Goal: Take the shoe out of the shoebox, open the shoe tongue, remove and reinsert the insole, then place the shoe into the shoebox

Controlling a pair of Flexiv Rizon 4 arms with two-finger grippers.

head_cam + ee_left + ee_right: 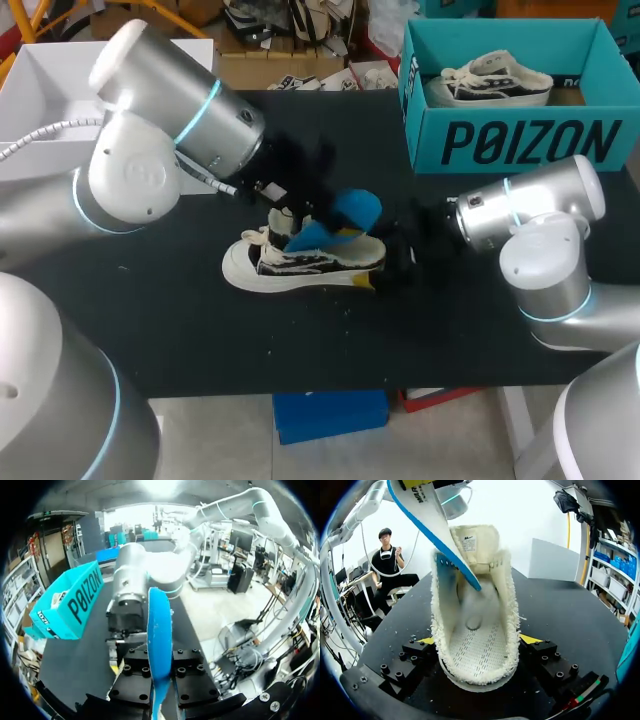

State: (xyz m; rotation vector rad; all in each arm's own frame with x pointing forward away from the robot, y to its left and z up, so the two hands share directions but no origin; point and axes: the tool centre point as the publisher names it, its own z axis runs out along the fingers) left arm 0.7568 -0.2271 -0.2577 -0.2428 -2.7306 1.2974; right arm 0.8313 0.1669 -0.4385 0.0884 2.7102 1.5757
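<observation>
A white-and-black shoe point(300, 262) stands on its sole in the middle of the black table point(200, 330), toe to the left. My right gripper point(395, 262) is shut on its heel; in the right wrist view the two yellow tips press the shoe point(477, 630) from both sides of my right gripper point(477, 645). The blue insole point(335, 222) sticks up out of the shoe's opening, with my left gripper point(292, 212) shut on it. In the left wrist view the insole point(160, 640) runs edge-on between the fingers of my left gripper point(161, 695). Its lower end point(470, 577) sits inside the shoe.
The teal shoebox point(515, 140) stands open at the back right with a second shoe point(495, 82) inside. A white box point(40, 90) sits at the back left, behind my left arm. Small white crumbs dot the table in front of the shoe.
</observation>
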